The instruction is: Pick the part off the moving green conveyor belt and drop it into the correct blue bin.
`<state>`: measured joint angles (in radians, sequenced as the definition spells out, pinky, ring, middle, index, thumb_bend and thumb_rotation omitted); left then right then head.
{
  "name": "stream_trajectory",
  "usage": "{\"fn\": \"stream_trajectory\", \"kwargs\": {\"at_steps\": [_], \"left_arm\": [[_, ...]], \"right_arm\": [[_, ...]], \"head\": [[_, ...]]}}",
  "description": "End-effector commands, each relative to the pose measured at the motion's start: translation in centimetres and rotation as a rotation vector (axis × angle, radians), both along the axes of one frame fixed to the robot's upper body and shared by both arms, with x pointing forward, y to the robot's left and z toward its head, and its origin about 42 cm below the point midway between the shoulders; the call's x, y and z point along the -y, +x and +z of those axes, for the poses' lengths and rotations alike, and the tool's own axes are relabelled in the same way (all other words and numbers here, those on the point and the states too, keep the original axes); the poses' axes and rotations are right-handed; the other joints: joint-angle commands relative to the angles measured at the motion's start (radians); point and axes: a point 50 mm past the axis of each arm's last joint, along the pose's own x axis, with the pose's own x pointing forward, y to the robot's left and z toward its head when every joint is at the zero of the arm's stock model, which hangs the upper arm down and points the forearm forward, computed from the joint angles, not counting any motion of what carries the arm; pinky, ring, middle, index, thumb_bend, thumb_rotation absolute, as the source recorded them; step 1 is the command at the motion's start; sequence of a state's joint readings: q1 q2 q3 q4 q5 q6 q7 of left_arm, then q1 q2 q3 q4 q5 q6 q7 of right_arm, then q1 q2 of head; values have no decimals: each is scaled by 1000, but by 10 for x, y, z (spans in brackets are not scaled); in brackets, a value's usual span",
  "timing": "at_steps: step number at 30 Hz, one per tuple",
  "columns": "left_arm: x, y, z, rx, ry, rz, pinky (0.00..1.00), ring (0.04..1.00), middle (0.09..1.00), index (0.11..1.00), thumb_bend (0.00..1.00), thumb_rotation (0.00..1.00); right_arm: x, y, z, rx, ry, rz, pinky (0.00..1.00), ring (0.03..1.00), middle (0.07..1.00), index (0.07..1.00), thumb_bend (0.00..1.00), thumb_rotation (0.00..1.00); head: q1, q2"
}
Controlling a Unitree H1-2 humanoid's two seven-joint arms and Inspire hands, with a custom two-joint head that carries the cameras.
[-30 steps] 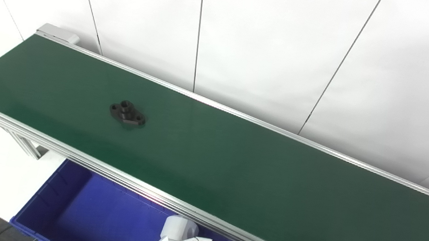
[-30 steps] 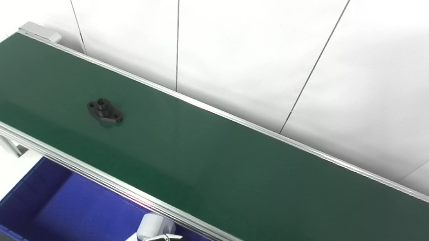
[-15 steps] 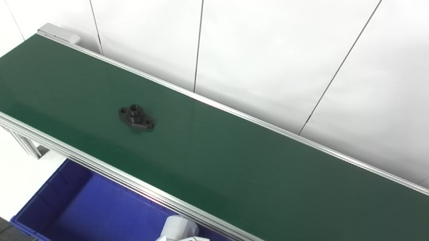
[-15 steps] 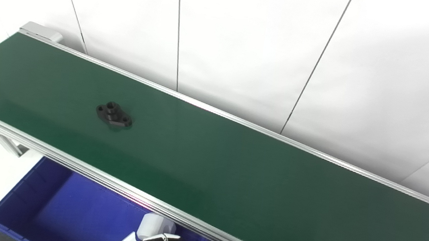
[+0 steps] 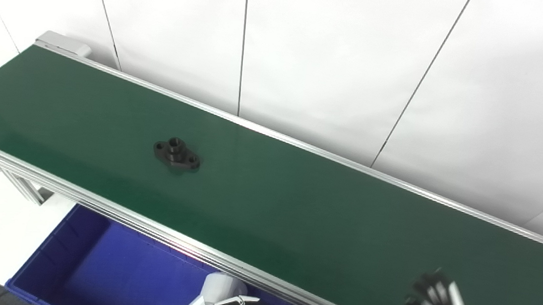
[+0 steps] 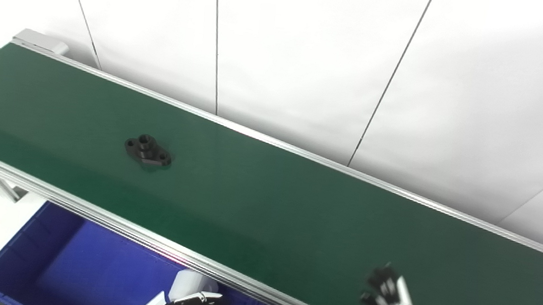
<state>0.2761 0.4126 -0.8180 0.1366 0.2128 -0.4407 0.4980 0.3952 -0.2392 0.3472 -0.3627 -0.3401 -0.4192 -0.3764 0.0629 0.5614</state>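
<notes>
The scene is brightly and evenly lit from above. The white wall (image 5: 340, 54) is nearly overexposed. A soft sheen is seen on the belt (image 5: 296, 209). Shadows are faint; focus is fairly sharp except for the blurred hand at the right.

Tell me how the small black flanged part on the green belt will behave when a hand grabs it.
The small black flanged part looks rigid, probably not bending. It lies flat on its wide flange on the green conveyor belt, so it likely won't roll or tip. Its low profile may make it fiddly to lift; the raised hub seems the easier grip.
</notes>
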Motion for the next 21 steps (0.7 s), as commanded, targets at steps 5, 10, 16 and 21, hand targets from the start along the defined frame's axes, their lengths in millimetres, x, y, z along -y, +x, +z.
{"fn": "stream_trajectory", "kwargs": {"at_steps": [5,10,16,21], "left_arm": [[0,7,5,39,-24,-6,685,778,828,803,818,421],[3,10,3,48,-19,-7,696,784,827,800,823,430],[4,11,4,59,-16,-22,709,791,831,800,815,408],[2,9,7,105,12,-20,701,789,832,804,819,403]], "right_arm": [[8,30,26,89,-121,1,665,820,877,918,677,517],[15,58,39,78,-191,19,662,807,860,893,682,532],[17,79,54,49,-248,24,654,782,837,860,657,403],[18,87,61,49,-293,31,641,769,829,853,643,297]], "head": [[-6,-1],[-14,-4],[-35,4],[-52,12]]}}
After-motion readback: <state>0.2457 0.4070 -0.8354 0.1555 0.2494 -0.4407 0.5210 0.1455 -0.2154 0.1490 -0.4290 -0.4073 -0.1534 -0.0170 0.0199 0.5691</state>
